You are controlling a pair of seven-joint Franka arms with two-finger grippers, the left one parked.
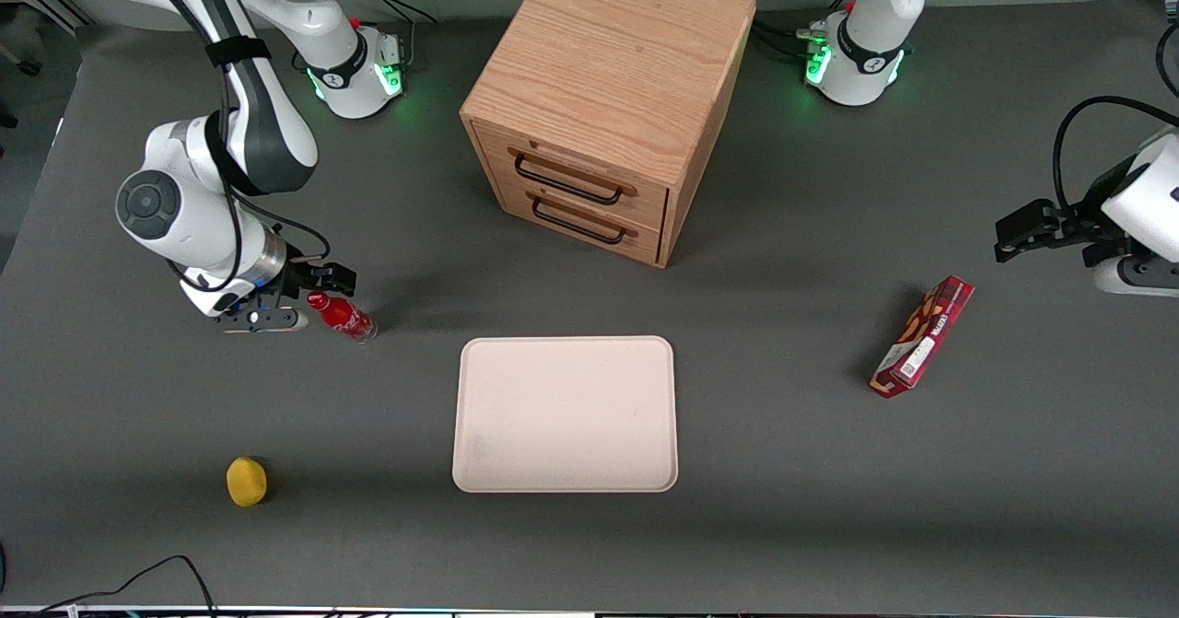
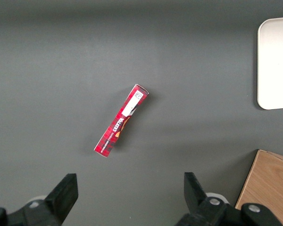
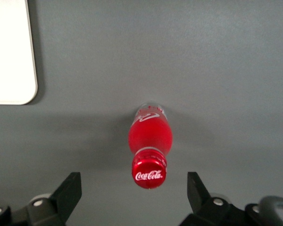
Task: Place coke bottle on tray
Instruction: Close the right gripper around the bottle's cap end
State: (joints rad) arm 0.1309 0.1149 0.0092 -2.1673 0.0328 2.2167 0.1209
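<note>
The hand (image 1: pixel 293 301) hangs with fingers spread wide above the coke bottle (image 1: pixel 342 316), not touching it. The bottle stands upright on the counter (image 1: pixel 783 471), apart from the tray (image 1: pixel 566 413), at about ten o'clock from it.

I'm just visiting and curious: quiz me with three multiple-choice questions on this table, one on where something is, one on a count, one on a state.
1. Where is the coke bottle?
A. on the tray
B. on the table by the gripper
C. in a drawer

2. How many drawer handles does the wooden cabinet show?
A. one
B. two
C. four

3. What state is the gripper in?
A. open, holding nothing
B. shut on the bottle
C. shut on the yellow ball

Answers: 1 B, the bottle stands on the grey table, apart from the tray. 2 B, two dark handles, one above the other. 3 A, its fingers stand wide apart above the bottle's cap.
</note>
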